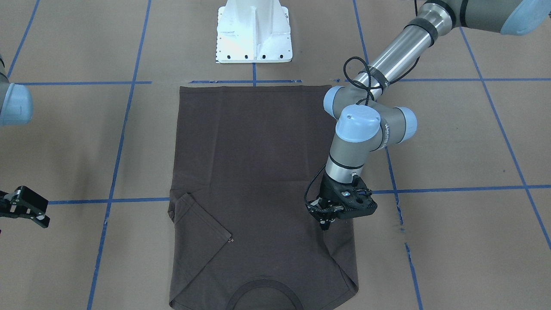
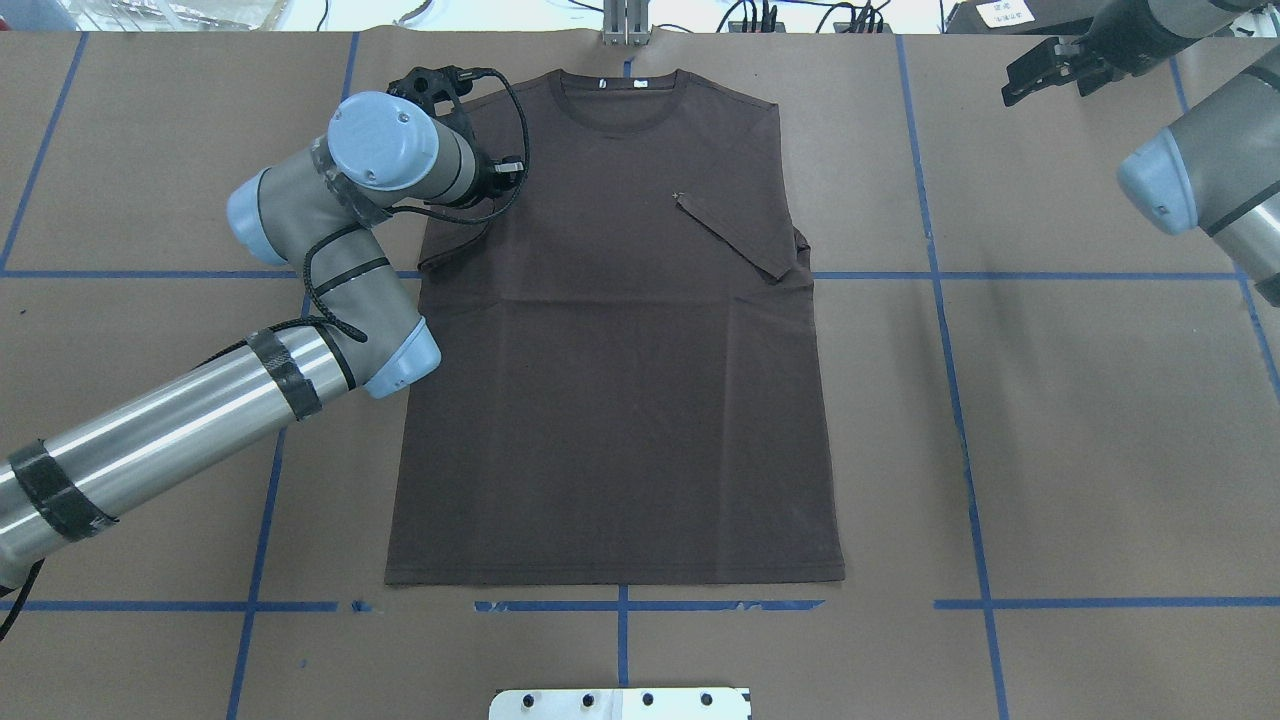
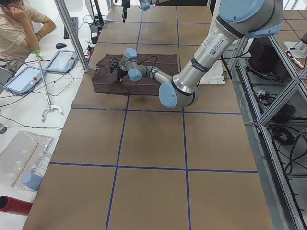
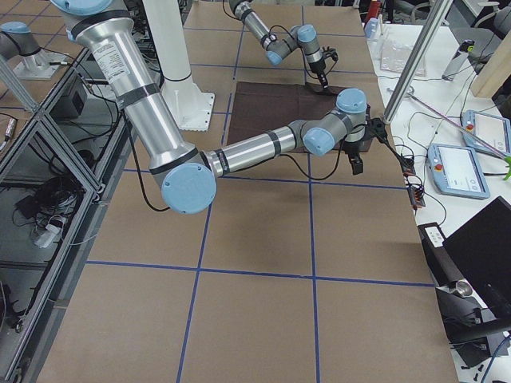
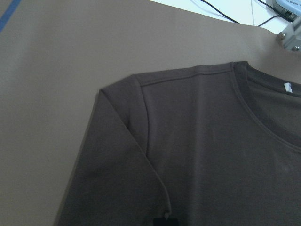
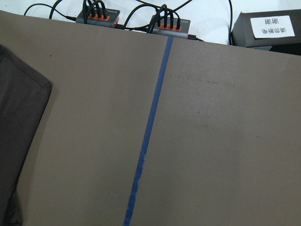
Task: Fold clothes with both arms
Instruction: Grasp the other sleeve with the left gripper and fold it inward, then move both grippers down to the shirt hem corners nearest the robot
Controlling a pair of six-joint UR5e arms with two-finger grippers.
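A dark brown T-shirt (image 2: 610, 400) lies flat on the brown table, collar (image 2: 620, 100) at the far edge, hem towards the robot. The sleeve (image 2: 740, 235) on the robot's right is folded in onto the chest. My left gripper (image 1: 326, 223) stands over the other shoulder with its fingers together, apparently pinching the hem of the left sleeve (image 5: 117, 155), which lies folded inward. In the left wrist view only a dark fingertip (image 5: 162, 220) shows at the bottom edge. My right gripper (image 1: 42, 213) hangs open and holds nothing, well off the shirt's side; it appears also in the overhead view (image 2: 1035, 72).
The white base pedestal (image 1: 254, 32) stands behind the hem. Blue tape lines (image 2: 945, 300) cross the table. Power strips with cables (image 6: 131, 19) and a black box (image 6: 268, 28) sit past the far edge. A seated person (image 3: 19, 28) and tablets (image 3: 24, 79) are beside the table.
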